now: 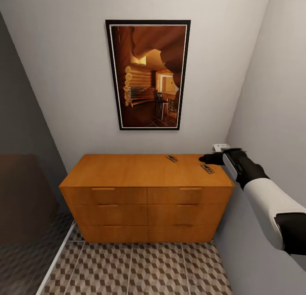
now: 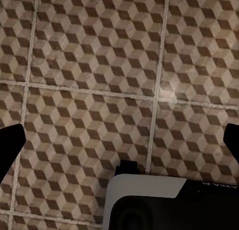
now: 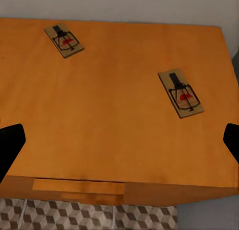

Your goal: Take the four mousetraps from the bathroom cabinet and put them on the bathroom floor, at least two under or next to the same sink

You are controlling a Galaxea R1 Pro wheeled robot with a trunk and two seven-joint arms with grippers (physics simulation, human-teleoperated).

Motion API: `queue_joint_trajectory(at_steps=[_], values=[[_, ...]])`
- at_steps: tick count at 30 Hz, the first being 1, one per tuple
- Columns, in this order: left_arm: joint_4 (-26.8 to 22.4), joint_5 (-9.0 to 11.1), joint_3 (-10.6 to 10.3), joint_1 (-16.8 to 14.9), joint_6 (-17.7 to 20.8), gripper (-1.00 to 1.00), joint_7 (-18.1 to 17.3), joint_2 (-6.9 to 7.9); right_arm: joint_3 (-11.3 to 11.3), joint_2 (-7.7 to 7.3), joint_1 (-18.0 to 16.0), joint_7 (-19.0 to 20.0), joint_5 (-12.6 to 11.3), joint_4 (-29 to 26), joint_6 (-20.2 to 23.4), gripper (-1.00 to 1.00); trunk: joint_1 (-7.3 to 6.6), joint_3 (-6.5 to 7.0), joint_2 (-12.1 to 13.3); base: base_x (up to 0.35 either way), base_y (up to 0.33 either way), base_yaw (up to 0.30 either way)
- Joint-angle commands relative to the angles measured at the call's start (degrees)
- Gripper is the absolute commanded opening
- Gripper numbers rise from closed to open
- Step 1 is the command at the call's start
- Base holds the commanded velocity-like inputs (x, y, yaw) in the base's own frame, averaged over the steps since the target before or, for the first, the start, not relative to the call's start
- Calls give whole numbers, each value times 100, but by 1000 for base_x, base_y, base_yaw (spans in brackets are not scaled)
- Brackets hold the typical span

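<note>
The orange-brown cabinet (image 1: 144, 171) stands against the back wall, and all its drawers look closed. Two mousetraps lie on its top: one near the back (image 1: 171, 158) (image 3: 63, 40), one by the right end (image 1: 207, 169) (image 3: 181, 92). My right gripper (image 1: 209, 159) (image 3: 119, 145) hovers open over the right end of the cabinet top (image 3: 109, 120), close to the nearer trap and holding nothing. My left gripper (image 2: 121, 143) is open and empty, pointing down at the cube-patterned bathroom floor (image 2: 99, 65) (image 1: 140, 265).
A framed picture (image 1: 147, 73) hangs above the cabinet. The right wall runs close beside my right arm. A dark glass panel (image 1: 25, 210) bounds the left side. A white and black robot part (image 2: 149, 200) sits low over the tiles.
</note>
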Motion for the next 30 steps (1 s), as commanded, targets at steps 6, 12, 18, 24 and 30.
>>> queue_joint_trajectory(at_steps=[6, 12, 18, 24, 30], values=[[8, 22, -48, -7, -20, 100, 14, -2, 42, -181, -6, 330, -43, 13, -43, 100, 4, -13, -12, 1, 0, 0], [8, 22, -48, -6, -20, 100, 14, -2, 68, -189, -6, 382, 176, 54, -57, 100, 4, -13, -12, 0, 0, 0], [8, 22, -48, -6, -20, 100, 14, -2, 74, -179, -6, 399, 279, 486, -474, 100, 4, -13, -12, 29, 0, 0], [8, 22, -48, -6, -20, 100, 14, -2, 71, -189, -6, 403, 307, 779, -685, 100, 4, -13, -12, 177, 0, 0], [8, 22, -48, -7, -20, 100, 14, -2, 67, -197, -6, 409, 312, 906, -856, 100, 4, -13, -12, 216, -3, 0]])
